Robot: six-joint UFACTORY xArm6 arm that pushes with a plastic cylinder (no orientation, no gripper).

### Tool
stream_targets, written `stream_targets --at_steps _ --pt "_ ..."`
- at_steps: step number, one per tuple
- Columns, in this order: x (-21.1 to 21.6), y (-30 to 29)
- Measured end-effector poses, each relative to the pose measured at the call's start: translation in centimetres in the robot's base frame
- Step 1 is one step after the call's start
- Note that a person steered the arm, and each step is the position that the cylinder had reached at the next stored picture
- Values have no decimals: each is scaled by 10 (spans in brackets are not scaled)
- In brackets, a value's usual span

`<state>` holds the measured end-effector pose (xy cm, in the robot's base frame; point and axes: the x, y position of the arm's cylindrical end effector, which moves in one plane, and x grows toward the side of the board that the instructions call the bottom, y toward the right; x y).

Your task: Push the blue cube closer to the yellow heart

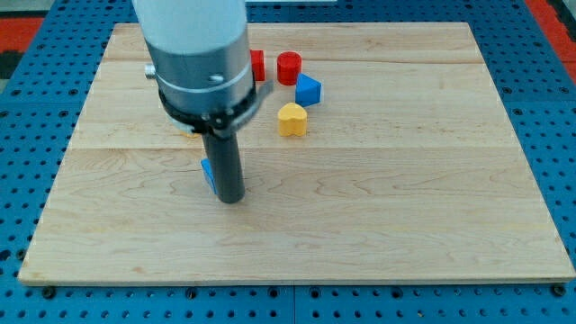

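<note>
My tip (231,198) rests on the wooden surface (405,207), left of centre in the view, touching or just beside the blue cube (207,171) that peeks out on the rod's left side, mostly hidden. The end effector is a bare rod with nothing to clench or release; it grasps nothing. A blue triangle (308,89) sits toward the view's top, just above and right of the yellow heart (292,118), the 2 nearly touching. A red cylinder (288,67) stands just above the triangle, and a second red block (257,65) shows at the arm's edge, its shape unclear. Judged from this layout, the approach step is in hand: the tip is touching or just beside the cube, and the next move likely calls for circling to the cube's far side, then nudging it toward the heart.
</note>
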<state>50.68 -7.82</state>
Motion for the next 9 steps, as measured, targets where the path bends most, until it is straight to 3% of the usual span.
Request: stream_targets --at_steps 3,5,9 --pt "-20 -74" --pt "-20 -38" --pt "-25 -36"
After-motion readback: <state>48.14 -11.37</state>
